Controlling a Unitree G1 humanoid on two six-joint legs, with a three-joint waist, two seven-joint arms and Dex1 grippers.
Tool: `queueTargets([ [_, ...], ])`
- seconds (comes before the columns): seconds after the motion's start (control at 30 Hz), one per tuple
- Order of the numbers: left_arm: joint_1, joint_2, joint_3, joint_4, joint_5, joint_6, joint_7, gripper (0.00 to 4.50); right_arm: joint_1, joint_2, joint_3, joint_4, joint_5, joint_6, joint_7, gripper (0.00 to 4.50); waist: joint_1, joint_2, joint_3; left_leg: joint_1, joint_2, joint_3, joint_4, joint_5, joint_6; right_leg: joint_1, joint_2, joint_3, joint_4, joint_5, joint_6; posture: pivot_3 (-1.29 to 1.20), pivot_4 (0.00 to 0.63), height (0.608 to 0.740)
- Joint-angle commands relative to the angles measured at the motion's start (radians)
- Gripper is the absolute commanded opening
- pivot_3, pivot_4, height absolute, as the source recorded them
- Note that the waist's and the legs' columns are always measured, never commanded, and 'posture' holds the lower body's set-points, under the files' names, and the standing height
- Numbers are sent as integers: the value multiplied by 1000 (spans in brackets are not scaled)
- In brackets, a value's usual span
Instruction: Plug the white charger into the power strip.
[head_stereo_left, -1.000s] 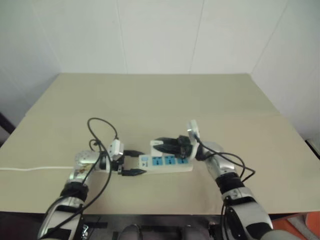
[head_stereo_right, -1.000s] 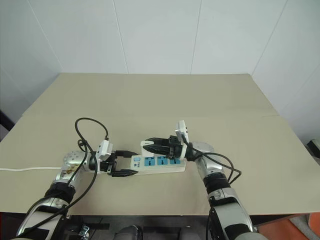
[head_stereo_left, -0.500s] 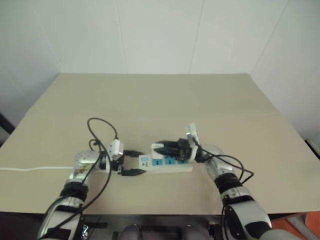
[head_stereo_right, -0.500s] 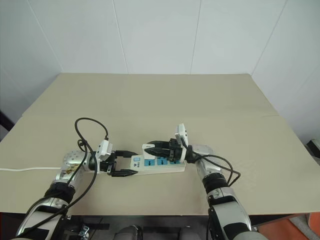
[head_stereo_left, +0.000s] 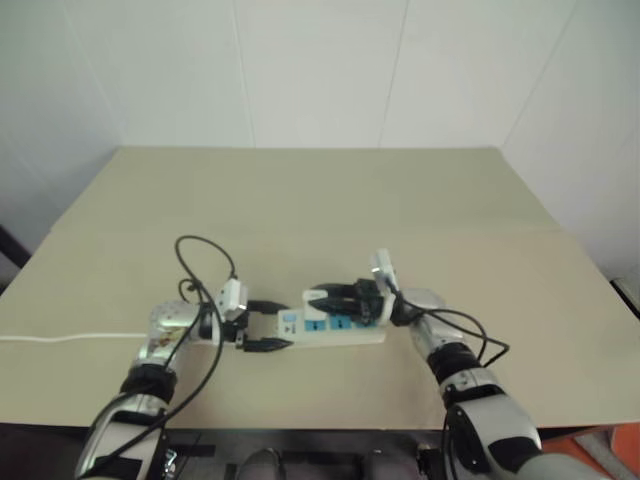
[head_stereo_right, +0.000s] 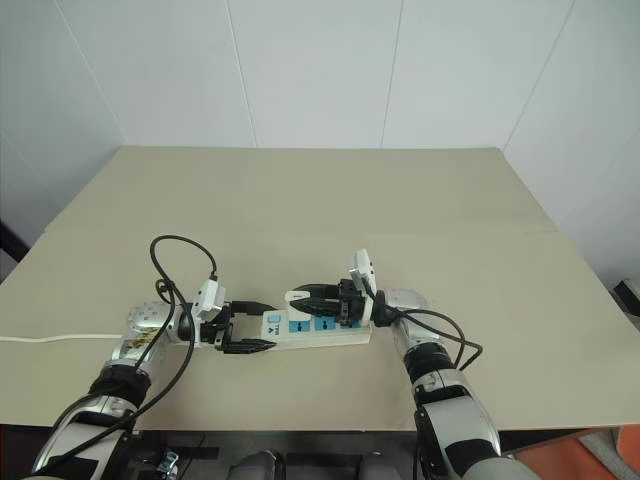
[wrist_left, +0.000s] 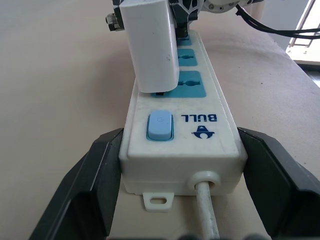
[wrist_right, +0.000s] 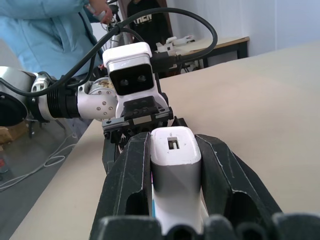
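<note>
White charger (wrist_left: 150, 45) clamped in right gripper (wrist_right: 172, 165), sitting directly over power strip (wrist_left: 192, 125), at socket nearest switch end, base touching or nearly seated; prongs hidden. Strip long axis runs between both arms. Left gripper (wrist_left: 180, 175) clenched on strip's switch end, bracing it. Push straight down into strip likely next. Thin cord (head_stereo_left: 60, 337) trails away beyond left arm. Person in blue (wrist_right: 45, 30) behind table edge.

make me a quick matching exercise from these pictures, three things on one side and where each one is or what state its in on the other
Things:
1. small white rounded charger block
2. long white plastic power strip with blue sockets
3. thin white cord

States:
A. lying along the tan table toward its left edge
B. switch end between the left gripper's fingers
C. clamped in the right gripper, over a blue socket

Pairs: 1-C, 2-B, 3-A
</note>
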Motion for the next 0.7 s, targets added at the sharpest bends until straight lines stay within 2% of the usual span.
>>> queueTargets([
  [0.03, 15, 12, -14, -20, 18, 5, -5, 3222, -8, -16, 3, 46, -32, -31, 43, 1126, 0, 0, 0, 0, 0, 0, 0, 0, 0, 0, 0, 0, 0, 0, 0, 0, 150, 740],
  [0.7, 38, 19, -17, -47, 17, 8, 6, 3222, -9, 3, 68, 168, -154, -180, 43, 1126, -5, 1, -4, 2, 0, 0, 0, 0, 0, 1, 0, 0, 0, 0, 0, 0, 150, 740],
])
